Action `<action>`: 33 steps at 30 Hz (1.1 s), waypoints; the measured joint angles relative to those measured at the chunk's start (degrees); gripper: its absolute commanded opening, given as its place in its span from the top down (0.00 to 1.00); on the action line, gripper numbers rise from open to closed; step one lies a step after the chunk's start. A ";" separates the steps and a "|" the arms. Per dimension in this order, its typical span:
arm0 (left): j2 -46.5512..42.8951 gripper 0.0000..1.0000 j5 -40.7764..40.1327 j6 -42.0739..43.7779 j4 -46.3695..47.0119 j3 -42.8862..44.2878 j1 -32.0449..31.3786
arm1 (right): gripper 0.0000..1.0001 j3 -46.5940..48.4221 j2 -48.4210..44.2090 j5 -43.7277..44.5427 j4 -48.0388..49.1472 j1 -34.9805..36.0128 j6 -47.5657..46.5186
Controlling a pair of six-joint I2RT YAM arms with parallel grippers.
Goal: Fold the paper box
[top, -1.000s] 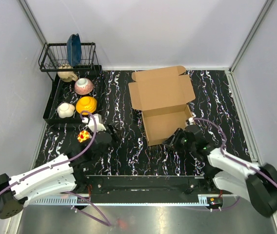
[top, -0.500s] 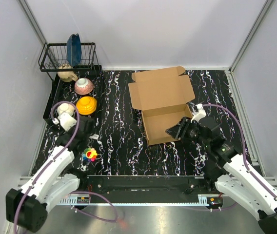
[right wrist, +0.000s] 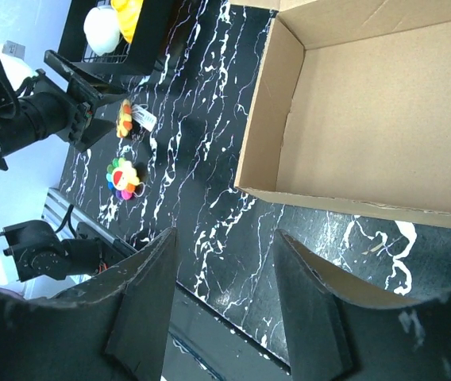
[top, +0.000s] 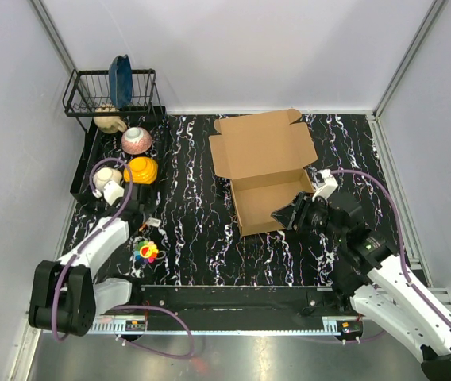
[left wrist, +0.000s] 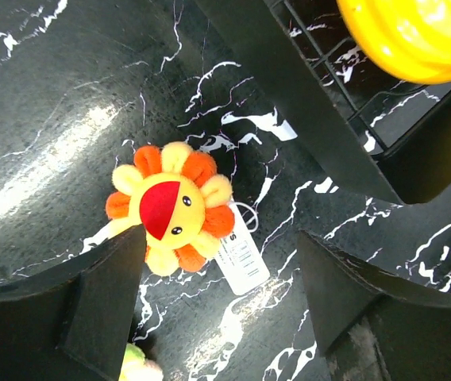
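Though printed, tag point(left wrist: 241, 258) illegible; paper box point(top: 264, 151) plain

My left arm point(top: 90, 248) and right arm point(top: 404, 290) wear white shells over black joints, on black bases. A purple cable point(top: 368, 179) loops along each. My left hand point(left wrist: 221, 302) and right hand point(right wrist: 227, 309) are black, each with two matte wedge-shaped fingers point(left wrist: 102, 290), the right one's scuffed pale grey along the edges.

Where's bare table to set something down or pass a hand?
Free: the strip between dish tray and paper box; the band from the box's front wall to the near edge; the strip right of the box. Crowded: around the left gripper, sunflower plush and rainbow toy; the right gripper at the box's front corner.
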 measured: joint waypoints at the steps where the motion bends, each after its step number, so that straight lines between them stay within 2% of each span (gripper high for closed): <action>1: 1.03 0.22 0.33 -0.02 0.48 0.00 0.02 | 0.42 0.04 0.17 0.00 0.02 0.00 -0.15; 4: 4.04 0.26 1.27 -0.26 1.75 -0.02 0.20 | 0.42 0.13 0.42 -0.17 0.02 0.00 -0.57; 5: 4.79 0.31 1.46 -0.39 2.25 -0.11 0.31 | 0.42 0.13 0.39 -0.26 0.02 0.00 -0.74; 13: 6.29 0.48 2.12 -1.31 5.84 -2.58 0.57 | 0.43 0.13 0.33 -0.42 0.02 0.00 -1.36; 21: 4.74 0.82 2.91 -1.11 6.62 -2.99 0.63 | 0.43 0.13 -0.04 -0.39 0.00 0.00 -1.36; 24: 1.95 0.90 3.19 -0.63 6.03 -3.15 0.66 | 0.43 0.13 -0.24 -0.42 -0.02 0.00 -1.36; 33: -8.59 0.99 4.33 0.46 2.73 -3.26 0.63 | 0.43 1.90 -1.27 -1.40 -1.73 0.00 -1.64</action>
